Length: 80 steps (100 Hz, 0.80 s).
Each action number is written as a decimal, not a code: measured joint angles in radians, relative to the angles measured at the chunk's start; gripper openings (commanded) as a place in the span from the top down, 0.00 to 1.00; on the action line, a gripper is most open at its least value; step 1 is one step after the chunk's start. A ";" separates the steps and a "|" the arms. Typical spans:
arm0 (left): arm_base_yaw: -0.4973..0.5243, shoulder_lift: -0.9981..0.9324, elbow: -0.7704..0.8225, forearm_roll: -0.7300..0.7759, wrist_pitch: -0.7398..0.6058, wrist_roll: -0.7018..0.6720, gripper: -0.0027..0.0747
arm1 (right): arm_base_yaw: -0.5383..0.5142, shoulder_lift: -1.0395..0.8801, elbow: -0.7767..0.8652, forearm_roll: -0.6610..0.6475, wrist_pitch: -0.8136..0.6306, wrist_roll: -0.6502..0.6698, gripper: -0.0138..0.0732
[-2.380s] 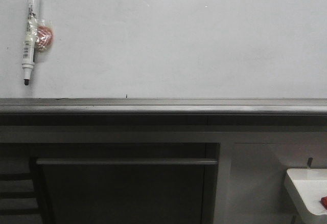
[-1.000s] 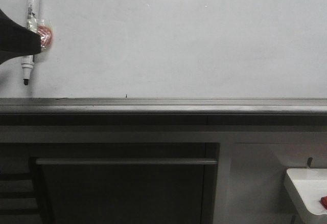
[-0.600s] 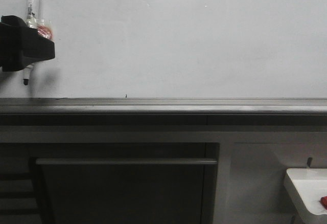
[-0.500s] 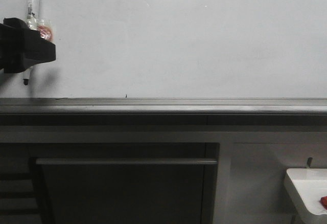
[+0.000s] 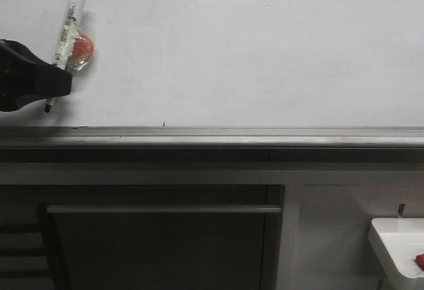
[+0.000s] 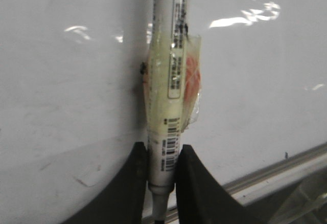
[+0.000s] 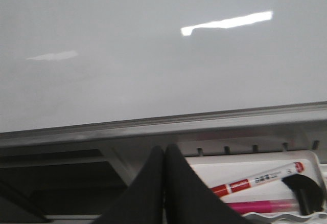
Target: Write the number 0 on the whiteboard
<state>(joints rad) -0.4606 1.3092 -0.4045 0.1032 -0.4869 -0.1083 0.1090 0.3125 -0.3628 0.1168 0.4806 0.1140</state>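
Note:
The whiteboard (image 5: 252,58) fills the upper half of the front view, glossy white, with a grey ledge (image 5: 218,134) along its lower edge. No number 0 shows on it. At its far left a white marker (image 5: 66,28) with a black cap end and a red magnet taped to it leans tilted, tip pointing down. My left gripper (image 5: 46,85) is shut on the marker's lower barrel (image 6: 164,147), just above the tip. My right gripper (image 7: 164,155) is shut on nothing, below the ledge, and does not show in the front view.
A small white tray (image 5: 397,250) sits low at the right, holding a red-and-white marker (image 7: 255,179) and a pink one (image 7: 260,203). A dark cabinet with a bar handle (image 5: 162,208) lies under the ledge. A tiny dark speck (image 5: 163,124) marks the board near the ledge.
The left gripper came in from the left and shut on the marker. The marker has since come off upright, tilted with its cap end to the right, and shifted right.

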 measured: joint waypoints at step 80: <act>0.000 -0.052 0.000 0.948 -0.161 0.000 0.99 | 0.715 0.800 -0.407 0.136 -0.175 -0.405 0.46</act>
<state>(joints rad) -0.4606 1.2572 -0.4045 1.0514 -0.6476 -0.1083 0.8235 1.1120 -0.7699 0.2525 0.3060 -0.2911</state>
